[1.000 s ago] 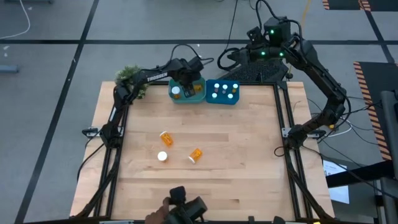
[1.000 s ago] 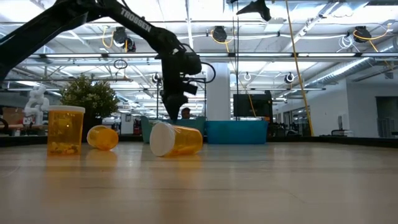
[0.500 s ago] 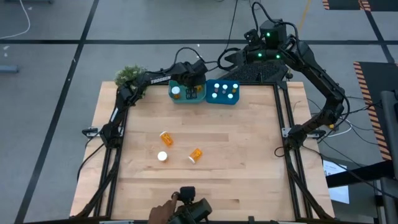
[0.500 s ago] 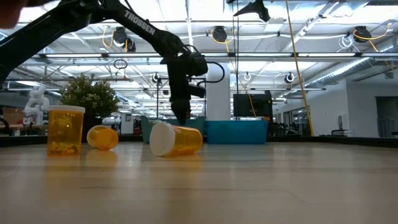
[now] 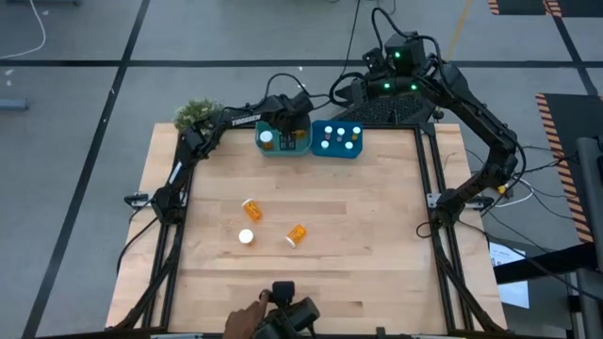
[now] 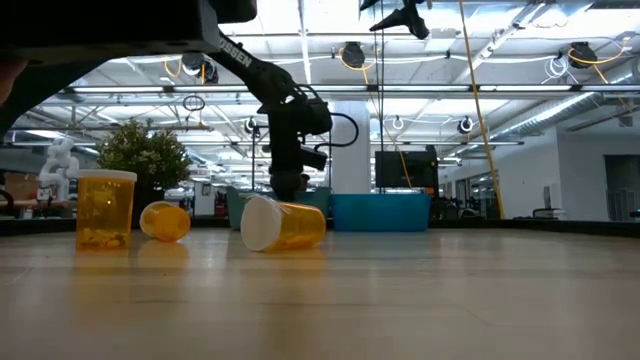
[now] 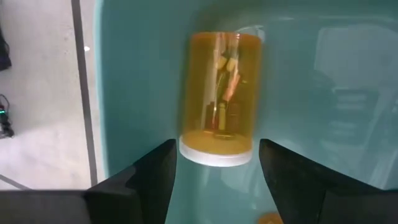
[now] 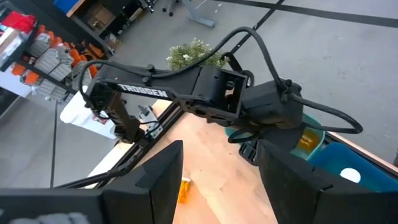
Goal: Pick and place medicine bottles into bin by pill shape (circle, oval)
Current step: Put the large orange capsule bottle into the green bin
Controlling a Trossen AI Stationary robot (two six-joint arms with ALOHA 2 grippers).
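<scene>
Bottle (image 7: 219, 93) lies in the teal bin (image 5: 283, 143), left gripper (image 7: 216, 163) spread wide just above it, released; lifting out carelessly, a finger could clip its cap and drag it.

The high view looks straight down on the whole counter (image 5: 377, 245), with the tubs at 12 o'clock and three bottles near the middle. The low view sits at counter level, close behind those same bottles (image 6: 285, 225), facing level across to the tubs. The left wrist view peers from very near into the teal tub (image 7: 292, 81). The right wrist view looks from above at the left arm (image 8: 205, 99) and the same tub.
</scene>
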